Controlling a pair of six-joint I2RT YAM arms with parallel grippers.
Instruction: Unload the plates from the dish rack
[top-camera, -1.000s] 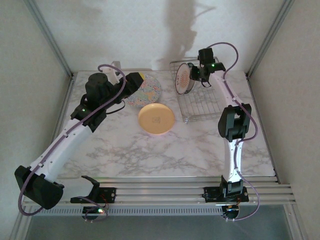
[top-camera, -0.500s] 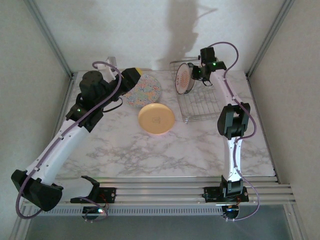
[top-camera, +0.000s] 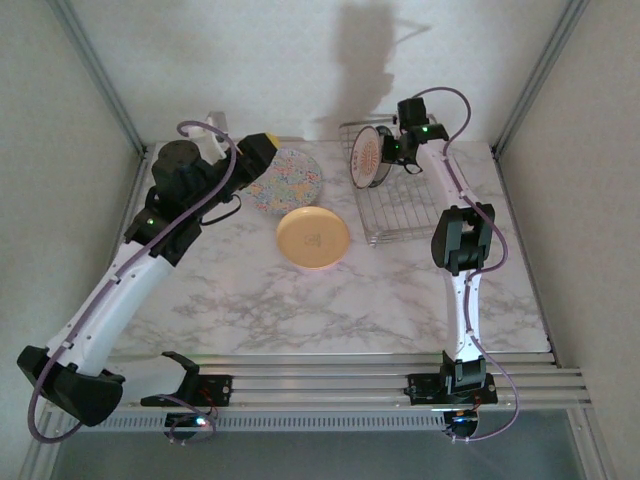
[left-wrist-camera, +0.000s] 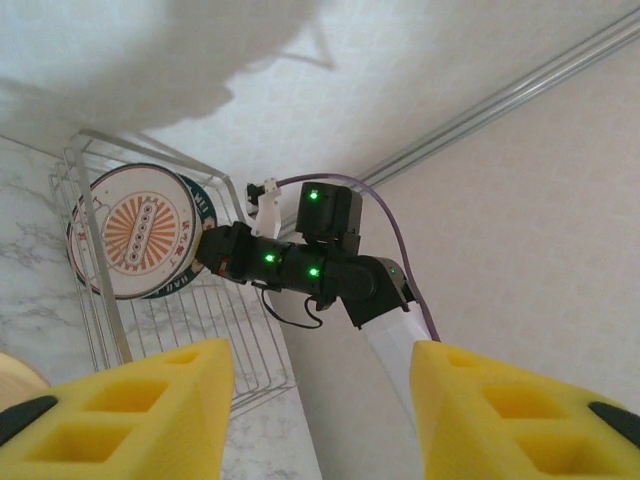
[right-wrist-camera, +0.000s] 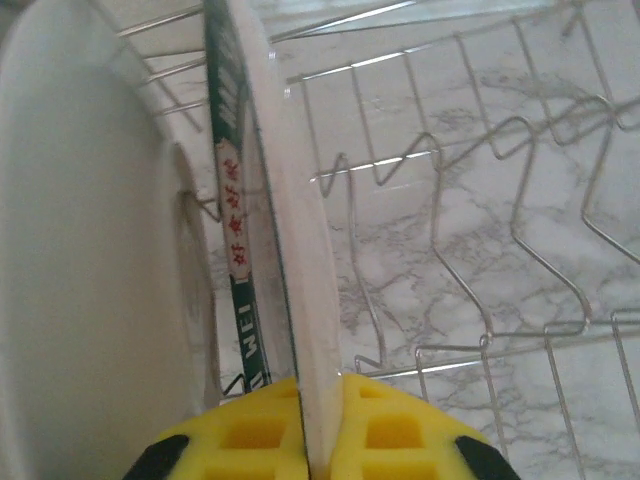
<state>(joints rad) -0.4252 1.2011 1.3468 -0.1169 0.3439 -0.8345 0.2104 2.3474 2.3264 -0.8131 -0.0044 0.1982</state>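
The wire dish rack (top-camera: 400, 215) stands at the back right. In its left end a white plate with an orange motif and dark rim (top-camera: 366, 158) stands on edge. My right gripper (top-camera: 387, 150) is shut on the top rim (right-wrist-camera: 295, 240) of a green-rimmed plate behind it; both yellow pads press the white edge. Left of the held rim is a broad white curved surface (right-wrist-camera: 90, 250), possibly another plate. A floral plate (top-camera: 290, 182) and a yellow plate (top-camera: 313, 238) lie flat on the table. My left gripper (top-camera: 262, 148) hovers open and empty by the floral plate's back-left edge. Its wrist view faces the rack (left-wrist-camera: 200, 330) and the motif plate (left-wrist-camera: 140, 230).
The marble table (top-camera: 300, 300) has bare surface in front of the plates and rack. Walls and metal frame posts (top-camera: 535, 70) close in the back and sides. A rail (top-camera: 330, 380) runs along the near edge by the arm bases.
My right gripper has closed onto the upright green-rimmed plate's rim. My left arm has drawn back and to the left, off the floral plate, its jaws still apart.
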